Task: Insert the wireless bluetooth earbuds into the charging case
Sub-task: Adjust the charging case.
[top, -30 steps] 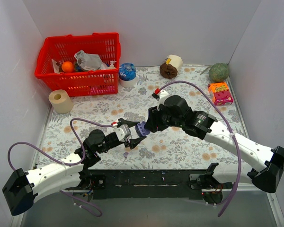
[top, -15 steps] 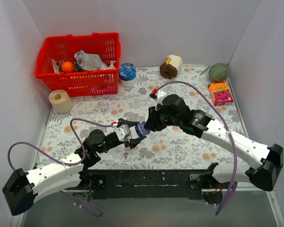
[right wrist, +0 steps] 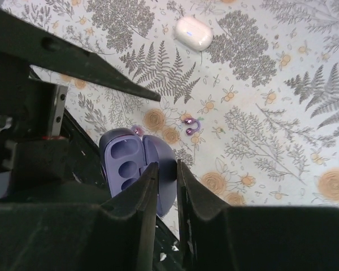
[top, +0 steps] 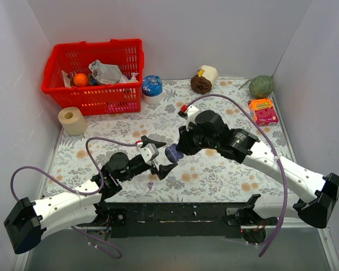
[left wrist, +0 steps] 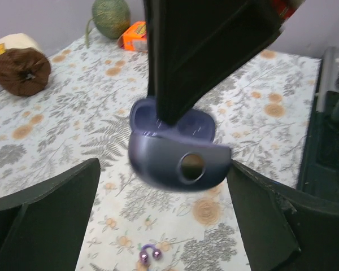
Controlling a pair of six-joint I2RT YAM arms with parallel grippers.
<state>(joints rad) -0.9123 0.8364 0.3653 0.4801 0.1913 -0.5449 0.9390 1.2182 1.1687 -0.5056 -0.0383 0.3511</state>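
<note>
The charging case (right wrist: 124, 161) is a purple hinged case, open, with empty sockets showing; it also shows in the left wrist view (left wrist: 178, 158) and the top view (top: 172, 152). My right gripper (right wrist: 166, 169) is shut on its lid half and holds it above the table (top: 226, 169). My left gripper (top: 157, 155) is open, its jaws spread wide on either side of the case without touching it. One purple clip-shaped earbud (right wrist: 191, 125) lies on the table below, also seen in the left wrist view (left wrist: 148, 257). A second purple bit (right wrist: 137, 130) peeks out beside the case.
A glossy white oval pebble (right wrist: 194, 33) lies on the cloth farther off. A red basket (top: 96, 73), paper roll (top: 72, 120), blue-lidded tub (top: 152, 87), brown roll (top: 204, 80), green ball (top: 261, 86) and orange box (top: 263, 110) line the back and sides.
My left gripper has opened wide and let go of the purple case. The right gripper alone now holds it, in about the same place.
</note>
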